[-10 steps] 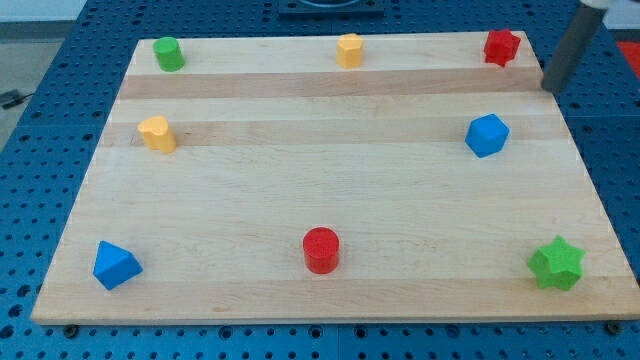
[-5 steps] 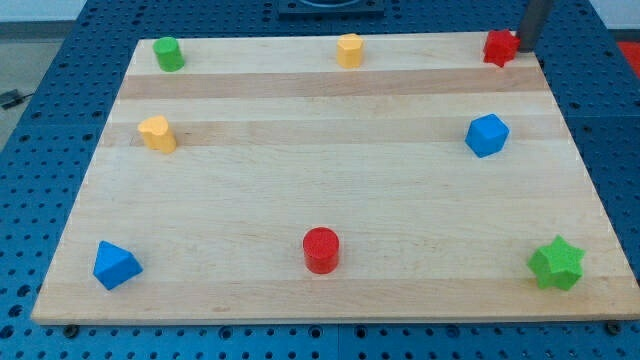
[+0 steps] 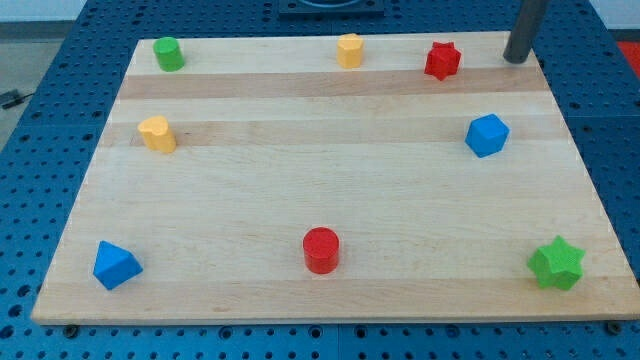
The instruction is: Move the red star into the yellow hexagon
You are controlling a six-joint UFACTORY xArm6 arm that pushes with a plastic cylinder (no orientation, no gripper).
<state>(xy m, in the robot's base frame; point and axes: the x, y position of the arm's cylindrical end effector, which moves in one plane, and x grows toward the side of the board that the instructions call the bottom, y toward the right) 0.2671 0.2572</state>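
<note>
The red star (image 3: 442, 60) lies near the board's top edge, right of centre. The yellow hexagon (image 3: 349, 50) stands at the top centre, to the star's left, with a gap between them. My tip (image 3: 515, 59) is at the board's top right corner, to the right of the red star and apart from it.
A green cylinder (image 3: 167, 54) is at the top left. A yellow block (image 3: 157, 133) is at the left. A blue block (image 3: 487, 135) is at the right. A blue block (image 3: 115, 265), a red cylinder (image 3: 321, 250) and a green star (image 3: 556, 264) line the bottom of the wooden board (image 3: 320, 190).
The red star has slid left from the top right corner towards the yellow hexagon. My tip came in from the right, touched the star, and now stands apart from it.
</note>
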